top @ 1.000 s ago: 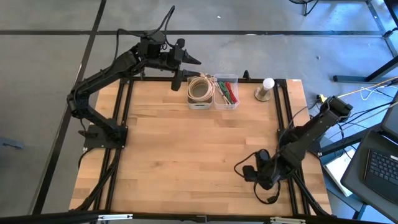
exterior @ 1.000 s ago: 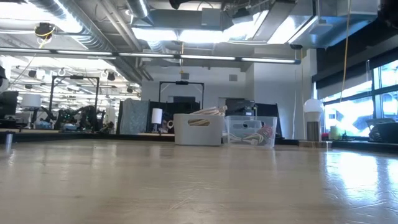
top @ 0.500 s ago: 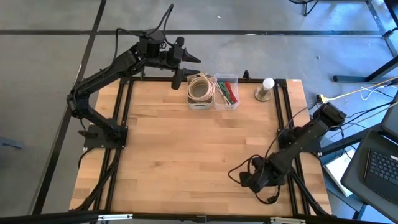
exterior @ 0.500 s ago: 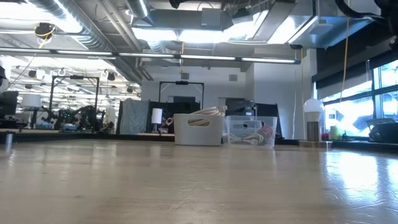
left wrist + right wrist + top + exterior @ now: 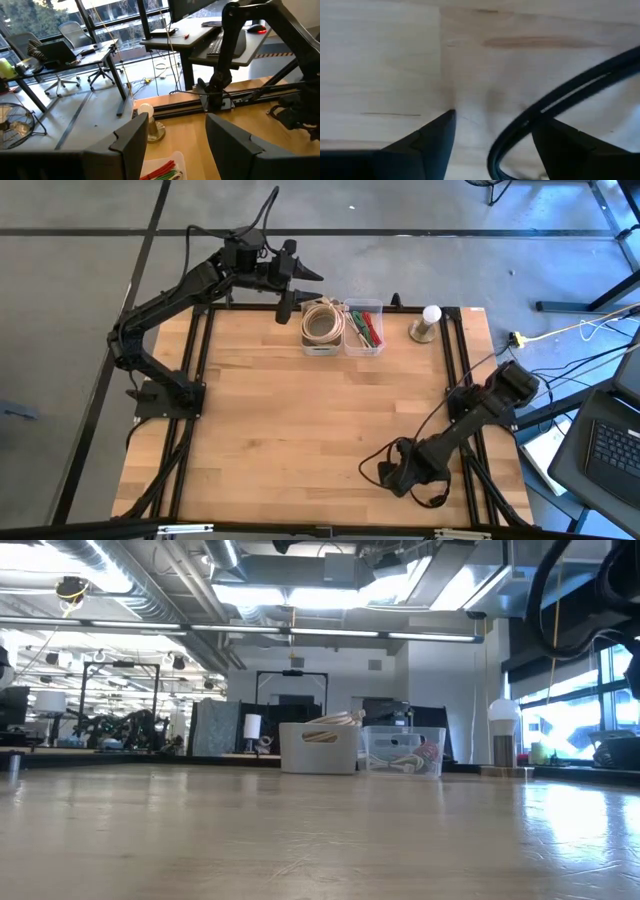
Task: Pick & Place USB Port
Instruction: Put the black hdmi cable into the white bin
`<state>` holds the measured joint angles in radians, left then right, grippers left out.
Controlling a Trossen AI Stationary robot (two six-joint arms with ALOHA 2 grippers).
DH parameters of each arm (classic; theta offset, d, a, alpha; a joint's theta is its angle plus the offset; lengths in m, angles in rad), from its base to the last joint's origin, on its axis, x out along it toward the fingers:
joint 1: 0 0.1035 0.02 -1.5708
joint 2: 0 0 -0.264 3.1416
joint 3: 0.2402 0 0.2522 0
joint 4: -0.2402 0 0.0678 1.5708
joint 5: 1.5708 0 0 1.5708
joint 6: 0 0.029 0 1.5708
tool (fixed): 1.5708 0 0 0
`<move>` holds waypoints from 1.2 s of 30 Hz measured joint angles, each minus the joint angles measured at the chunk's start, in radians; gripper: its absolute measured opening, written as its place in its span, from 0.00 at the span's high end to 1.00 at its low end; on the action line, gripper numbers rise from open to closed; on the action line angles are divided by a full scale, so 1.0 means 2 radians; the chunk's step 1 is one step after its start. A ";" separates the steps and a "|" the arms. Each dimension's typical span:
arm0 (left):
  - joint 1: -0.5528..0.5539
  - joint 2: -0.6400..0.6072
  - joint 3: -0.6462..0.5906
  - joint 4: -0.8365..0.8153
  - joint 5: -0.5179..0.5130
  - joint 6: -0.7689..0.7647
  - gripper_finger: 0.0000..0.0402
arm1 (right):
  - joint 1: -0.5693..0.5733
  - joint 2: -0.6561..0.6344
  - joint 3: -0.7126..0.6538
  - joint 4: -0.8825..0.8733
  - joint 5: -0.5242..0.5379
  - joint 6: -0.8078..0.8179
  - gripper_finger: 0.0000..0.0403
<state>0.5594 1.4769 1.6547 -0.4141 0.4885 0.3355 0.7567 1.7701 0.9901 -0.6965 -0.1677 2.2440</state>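
Note:
A white bin (image 5: 320,328) holding coiled pale cables stands at the table's far edge, with a clear bin (image 5: 364,328) of red and green pieces on its right. Both show in the low view, white bin (image 5: 318,747) and clear bin (image 5: 403,751). The black USB port lies with its cable on the wood by my right gripper. My left gripper (image 5: 308,277) hovers open beyond the far edge, just left of the white bin; its wrist view looks over the clear bin (image 5: 161,170). My right gripper (image 5: 386,473) is open, low over the USB port's black cable near the near-right corner (image 5: 492,145).
A white-domed stand (image 5: 428,321) sits at the far-right corner, right of the bins. A loop of black cable (image 5: 555,107) lies across the right wrist view by the fingers. Black frame rails (image 5: 458,370) line the table's sides. Bare wood fills the middle (image 5: 300,420).
My right arm has swung toward the table's left and near edge, carrying its gripper lower over the wood; part of it and its cable have come into the low view's upper right. The left arm and both bins have stayed put.

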 joint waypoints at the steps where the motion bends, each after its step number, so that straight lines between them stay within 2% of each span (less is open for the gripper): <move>1: 0.000 0.000 0.000 0.000 0.000 0.000 0.52 | 0.000 0.004 0.000 0.003 0.001 0.000 0.37; 5: 0.000 0.000 0.000 0.000 0.000 0.000 0.52 | 0.000 0.008 0.002 0.007 0.010 -0.001 0.53; 10: 0.000 0.000 0.000 0.000 0.000 0.000 0.52 | -0.005 -0.004 0.001 0.002 0.023 -0.015 0.89; 11: 0.000 0.000 0.000 0.000 0.000 0.000 0.52 | -0.008 -0.009 0.003 -0.001 0.030 -0.024 0.93; 14: 0.000 0.000 0.000 0.000 0.000 0.000 0.52 | -0.021 -0.029 0.026 -0.021 0.064 -0.037 0.93; 16: 0.000 0.000 0.000 0.000 0.000 0.000 0.52 | -0.035 -0.049 0.052 -0.058 0.111 -0.053 0.93; 22: 0.000 0.000 0.000 0.000 0.003 -0.010 0.52 | -0.090 -0.112 0.176 -0.233 0.334 -0.166 0.93; 26: 0.000 0.000 0.000 0.000 0.014 -0.032 0.52 | -0.130 -0.156 0.264 -0.251 0.492 -0.337 0.93; 29: 0.000 0.000 0.000 0.004 0.049 -0.050 0.52 | -0.159 -0.184 0.324 -0.188 0.557 -0.543 0.93; 32: -0.002 0.002 0.000 0.032 0.094 -0.073 0.52 | -0.187 -0.206 0.372 -0.079 0.542 -0.781 0.93; 34: -0.002 0.002 -0.001 0.062 0.128 -0.095 0.52 | -0.204 -0.216 0.393 -0.006 0.492 -0.910 0.93; 36: -0.002 0.002 -0.001 0.101 0.155 -0.116 0.52 | -0.222 -0.223 0.409 0.049 0.415 -0.990 0.93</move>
<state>0.5560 1.4818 1.6535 -0.2128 0.7987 0.1026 0.3128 1.3242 1.8077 -0.5982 0.6625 0.2640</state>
